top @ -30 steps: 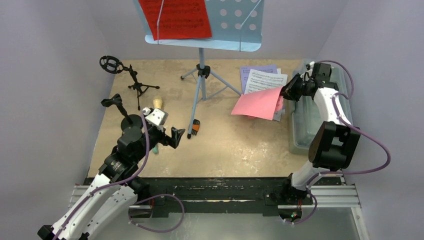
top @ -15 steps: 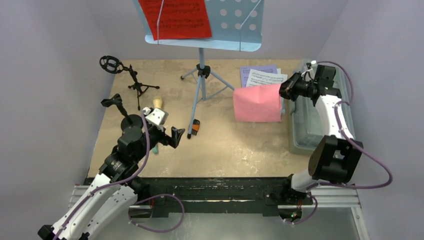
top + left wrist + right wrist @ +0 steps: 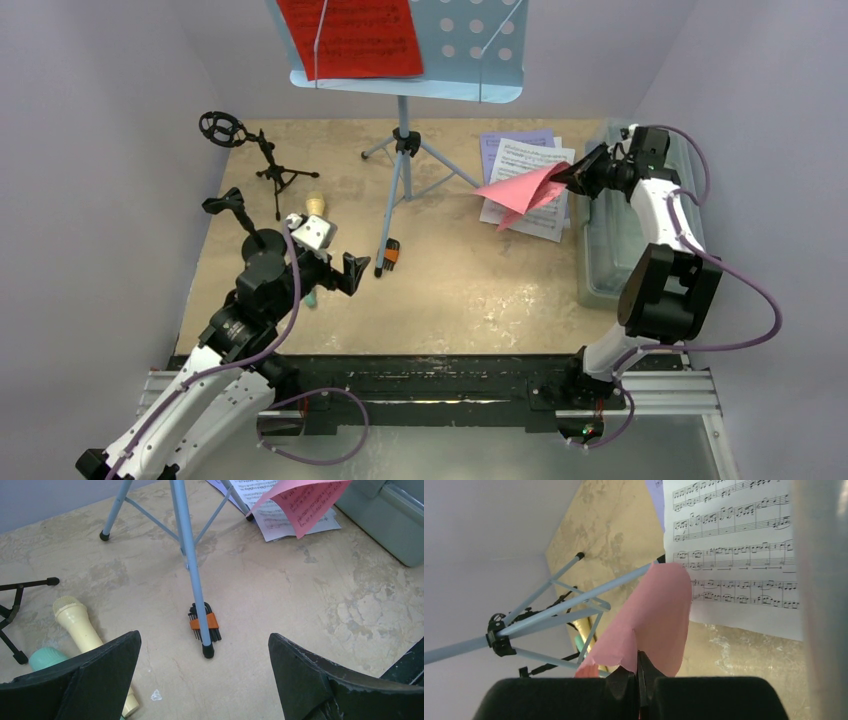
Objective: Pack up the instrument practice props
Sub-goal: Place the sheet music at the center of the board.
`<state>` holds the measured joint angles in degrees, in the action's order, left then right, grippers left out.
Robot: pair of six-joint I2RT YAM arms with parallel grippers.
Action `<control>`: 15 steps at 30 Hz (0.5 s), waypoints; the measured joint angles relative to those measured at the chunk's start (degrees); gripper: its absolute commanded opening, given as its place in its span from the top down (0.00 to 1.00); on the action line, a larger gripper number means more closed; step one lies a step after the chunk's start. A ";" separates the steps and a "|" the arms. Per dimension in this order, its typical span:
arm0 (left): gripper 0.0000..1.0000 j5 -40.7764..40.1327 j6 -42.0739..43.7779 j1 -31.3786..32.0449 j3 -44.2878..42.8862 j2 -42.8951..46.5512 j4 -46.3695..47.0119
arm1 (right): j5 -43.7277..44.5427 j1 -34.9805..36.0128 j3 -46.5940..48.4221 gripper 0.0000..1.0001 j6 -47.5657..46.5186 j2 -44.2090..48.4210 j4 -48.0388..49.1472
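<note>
My right gripper [image 3: 578,177] is shut on the edge of a pink sheet-music page [image 3: 522,188], held in the air over the white and purple pages [image 3: 530,155] lying at the back right; the pinch shows in the right wrist view [image 3: 640,667]. The light-blue tripod [image 3: 402,160] stands at the back with its perforated tray [image 3: 480,45] and a red page [image 3: 350,35]. My left gripper [image 3: 335,268] is open and empty above the table [image 3: 205,680]. The yellow microphone [image 3: 82,630] and mint-green microphone [image 3: 47,657] lie by its left finger. One small black microphone tripod and one round-based black stand are at the left.
A translucent grey tub [image 3: 610,250] sits along the right edge, under my right arm. A black hex-key set in an orange holder [image 3: 204,622] lies at the tripod's near foot. Walls close in on the left, right and back.
My right gripper has turned the pink page in the air, so it went from slanting, to hanging flat, to folded edge-on. The left arm has not moved.
</note>
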<state>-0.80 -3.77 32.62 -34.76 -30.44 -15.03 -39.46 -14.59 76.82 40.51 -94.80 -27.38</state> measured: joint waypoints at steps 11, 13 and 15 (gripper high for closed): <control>0.00 0.07 0.00 0.00 0.00 -0.48 0.44 | 4.31 4.81 2.34 0.98 -5.75 2.84 -5.46; 0.00 0.09 0.00 0.00 0.00 -0.48 0.44 | 2.34 6.10 3.98 0.99 -5.88 4.52 -5.70; 0.00 0.09 0.00 0.00 0.00 -0.46 0.44 | -0.74 5.97 5.16 0.99 -4.92 5.95 -4.94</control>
<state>-0.71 -3.77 32.62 -34.76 -30.89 -14.59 -40.21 -8.62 81.97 35.59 -88.86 -32.32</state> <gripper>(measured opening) 0.996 0.018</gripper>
